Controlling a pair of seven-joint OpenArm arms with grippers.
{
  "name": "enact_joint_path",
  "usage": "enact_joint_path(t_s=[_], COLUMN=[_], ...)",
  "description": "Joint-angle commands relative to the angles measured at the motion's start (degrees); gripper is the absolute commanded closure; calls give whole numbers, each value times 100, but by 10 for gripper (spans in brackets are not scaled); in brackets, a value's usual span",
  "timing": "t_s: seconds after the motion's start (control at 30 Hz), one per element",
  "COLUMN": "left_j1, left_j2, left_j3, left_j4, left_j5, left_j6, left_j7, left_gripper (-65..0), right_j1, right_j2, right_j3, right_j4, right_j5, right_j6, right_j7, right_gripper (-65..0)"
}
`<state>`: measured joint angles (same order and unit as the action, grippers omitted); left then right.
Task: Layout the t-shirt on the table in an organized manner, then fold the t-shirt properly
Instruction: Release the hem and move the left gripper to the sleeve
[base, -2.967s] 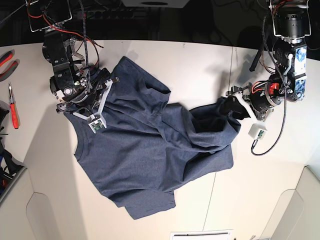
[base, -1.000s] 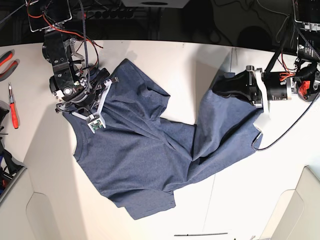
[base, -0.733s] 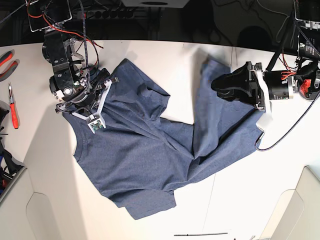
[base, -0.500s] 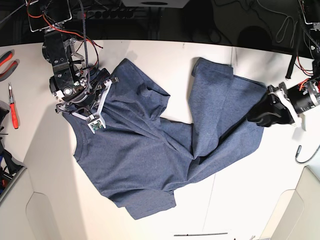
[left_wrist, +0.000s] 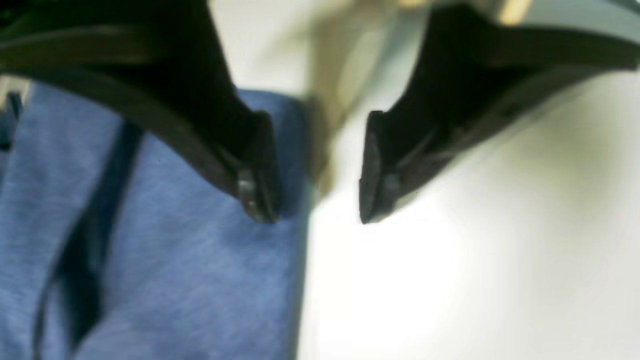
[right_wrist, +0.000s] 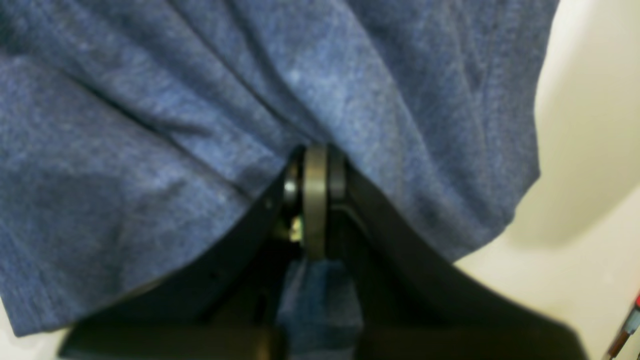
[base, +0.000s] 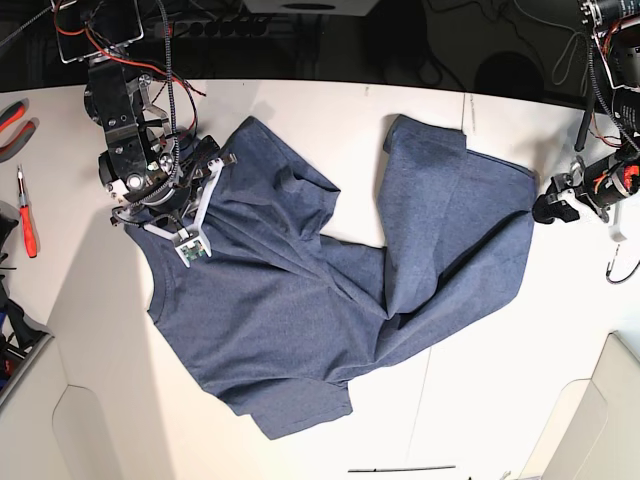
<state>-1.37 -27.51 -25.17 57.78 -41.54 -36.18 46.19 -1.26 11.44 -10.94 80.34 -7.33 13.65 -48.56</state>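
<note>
T-shirt (base: 330, 290) lies diagonally — right pincer (right_wrist: 315, 165) clenches it, left pincer (left_wrist: 312, 200) released.

The heathered navy-blue short-sleeved cotton t-shirt (base: 330, 290) lies spread across the middle of the large off-white matte bench (base: 520, 370); the right end effector (base: 175, 205) sits on its upper-left part in the base view, closed on a fold of cloth; the left end effector (base: 548, 207) stands just off its right edge, jaws apart; red-handled tools (base: 25, 215) lie at the bench's far left.
</note>
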Motion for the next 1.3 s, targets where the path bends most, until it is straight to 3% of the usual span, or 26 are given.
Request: enact_joint_path(t_s=[0.0,0.17,0.5,0.57,0.7,0.9,1.07,1.17,1.2,1.27], left_j1=[-70,-81,-551,-625,-675,-721,-739,-737,-737,-734], left_j2=[-120,-9,463,505,511,514,452,428,431,435], left_j3=[-24,-24,-24,-22,-24,-24,-24,-24,-24,-24], left_j4=[-26,-140,-140,-140,-138,-136,-133,-133,-133,-133], left_j5=[-109,-634,-603,-625,-984,-1252,-304,501,640,826], left_j6=[-109,-201,-203,-223,-382,-382,-382,-382,-382,-382], left_j7=[-50,-90,-192,-306,-577,-564,-789,-1185,-1314,-1541], left_gripper=[-249,-249,-248,-192,0,0,0,-251,-287,-292], right_j1=[-116,-116,-116,-116,-116,-116,-116,-116,-116,-116], right_j2=[79,79,79,79,79,79,79,76,76,79], right_j3=[11,9,9,9,9,9,9,9,9,9], right_j4=[-138,-138,-138,-138,-138,-138,-138,-138,-138,-138], right_j5=[-103,-103,-103,-103,-103,-103,-103,-103,-103,-103], right_j6=[13,26,26,28,26,26,26,26,26,26], right_j7=[-592,-592,-592,-592,-592,-592,-592,-590,-590,-592], right_gripper=[0,0,0,0,0,0,0,0,0,0])
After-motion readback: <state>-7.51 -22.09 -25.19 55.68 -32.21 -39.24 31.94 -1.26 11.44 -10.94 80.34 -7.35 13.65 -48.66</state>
